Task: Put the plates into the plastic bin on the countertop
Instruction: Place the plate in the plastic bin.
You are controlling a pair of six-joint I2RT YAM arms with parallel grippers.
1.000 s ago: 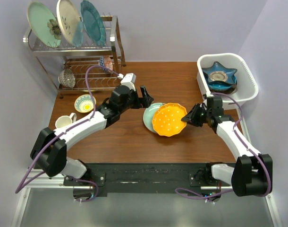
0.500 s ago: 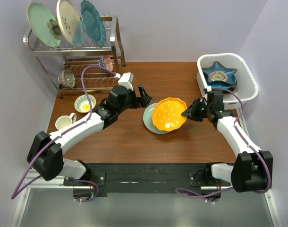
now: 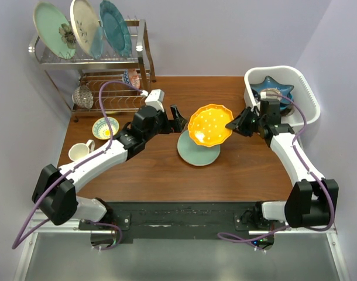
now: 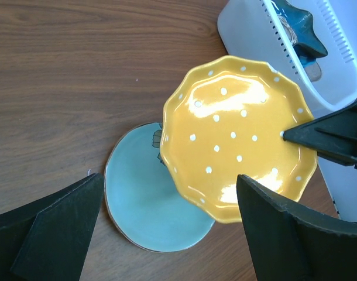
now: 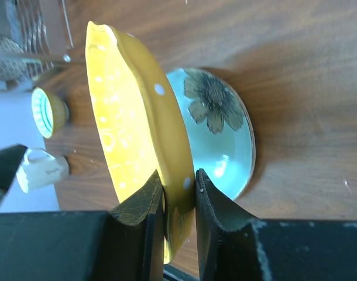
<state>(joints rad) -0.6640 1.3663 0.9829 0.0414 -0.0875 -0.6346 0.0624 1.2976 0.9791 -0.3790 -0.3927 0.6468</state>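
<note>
The right gripper (image 3: 230,124) is clamped on the right edge of the yellow scalloped plate (image 3: 210,124), 1 finger on the dotted face and 1 on the underside, as the right wrist view shows (image 5: 178,182). The plate is tilted, with its white-dotted face turned up toward the top camera, and it sits mid-table, left of the plastic bin (image 3: 304,88) and not over it. In the top view it overlaps the far edge of a pale aqua plate (image 3: 193,153) with a dark flower print, which lies flat on the wooden table (image 3: 167,175). Whether the 2 plates touch cannot be told.

The bin stands at the far right corner of the table. A blue star-shaped plate (image 3: 284,89) lies inside it, with a darker plate edge showing beneath.

The left gripper (image 3: 179,119) hangs just left of the yellow plate with its jaws spread wide and nothing between them. In its wrist view, the yellow plate (image 4: 237,137) and the aqua plate (image 4: 146,205) show in the gap.

At the far left stands a chrome wire rack (image 3: 85,58) holding 3 upright plates (image 3: 79,23). A small patterned bowl (image 3: 104,127) and a cream mug (image 3: 79,152) sit on the table near it.
</note>
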